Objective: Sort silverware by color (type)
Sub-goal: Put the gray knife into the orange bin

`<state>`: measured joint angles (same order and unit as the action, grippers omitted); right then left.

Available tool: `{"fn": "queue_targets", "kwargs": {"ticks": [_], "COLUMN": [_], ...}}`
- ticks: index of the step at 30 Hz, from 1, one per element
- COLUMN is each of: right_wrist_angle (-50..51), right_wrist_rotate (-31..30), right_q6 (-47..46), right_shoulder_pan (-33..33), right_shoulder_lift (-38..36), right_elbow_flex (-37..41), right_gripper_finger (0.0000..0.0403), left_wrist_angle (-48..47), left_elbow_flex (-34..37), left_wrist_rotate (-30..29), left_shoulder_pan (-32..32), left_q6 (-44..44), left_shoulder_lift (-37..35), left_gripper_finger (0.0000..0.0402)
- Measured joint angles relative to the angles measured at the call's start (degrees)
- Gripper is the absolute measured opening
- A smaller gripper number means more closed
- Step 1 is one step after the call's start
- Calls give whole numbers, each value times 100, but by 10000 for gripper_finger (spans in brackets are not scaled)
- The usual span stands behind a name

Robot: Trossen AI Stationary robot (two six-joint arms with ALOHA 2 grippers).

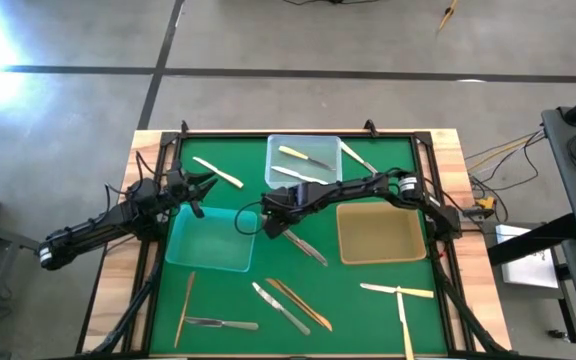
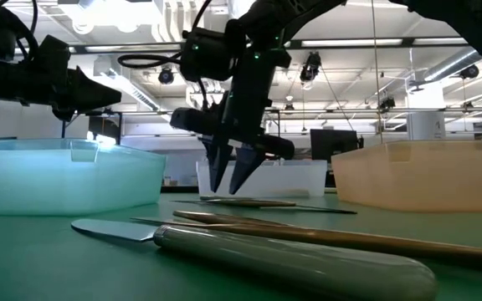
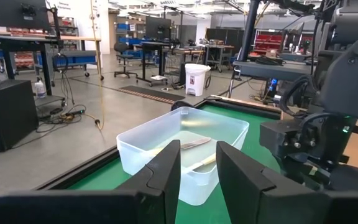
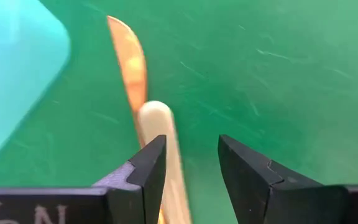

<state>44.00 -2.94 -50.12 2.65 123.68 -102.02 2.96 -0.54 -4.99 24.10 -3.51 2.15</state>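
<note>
- Silver knife (image 2: 249, 255), nearest the low camera: lies flat on the green table (image 1: 368, 310), its thick handle to the right and blade to the left; likely the one at the near centre in the high view (image 1: 280, 307).
- Gold utensil (image 1: 299, 303): lies just beside that silver knife, on its right, at an angle.
- Near-left pair: a gold utensil (image 1: 185, 308) lying lengthwise and a silver knife (image 1: 220, 323) lying crosswise.
- Near-right pair: two cream utensils (image 1: 399, 296) crossed over each other.
- Right end effector (image 1: 271, 224): at the centre of the table, pointing down, fingers parted a little and holding nothing; tips just above the mat. In its wrist view a gold knife and the pale handle of another utensil lie overlapping under the left finger (image 4: 146, 167).
- Silver utensil (image 1: 306, 247): on the mat just near of the right end effector.
- Clear tray (image 1: 272, 158), far centre: holds two cream utensils.
- Cream utensil (image 1: 218, 172): on the mat left of the clear tray.
- Utensil (image 1: 358, 157): just right of the clear tray; colour unclear.
- Blue tray (image 1: 208, 245), left.
- Amber tray (image 1: 381, 234), right.
- Left end effector (image 1: 206, 184): raised at the far left, fingers slightly apart, empty.
</note>
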Motion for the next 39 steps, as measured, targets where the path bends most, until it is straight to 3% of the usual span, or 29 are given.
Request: {"fn": "queue_targets", "kwargs": {"ticks": [39], "right_wrist_angle": [-278], "right_wrist_rotate": [-165], "right_q6": [171], "right_shoulder_pan": [-39], "right_shoulder_lift": [78], "right_elbow_flex": [199], "right_gripper_finger": [137], "left_wrist_angle": [0], "left_elbow_flex": [0], "left_wrist_rotate": [2], "left_shoulder_pan": [-2], "left_q6": [-1], "left_shoulder_lift": [1], "left_gripper_finger": [87]}}
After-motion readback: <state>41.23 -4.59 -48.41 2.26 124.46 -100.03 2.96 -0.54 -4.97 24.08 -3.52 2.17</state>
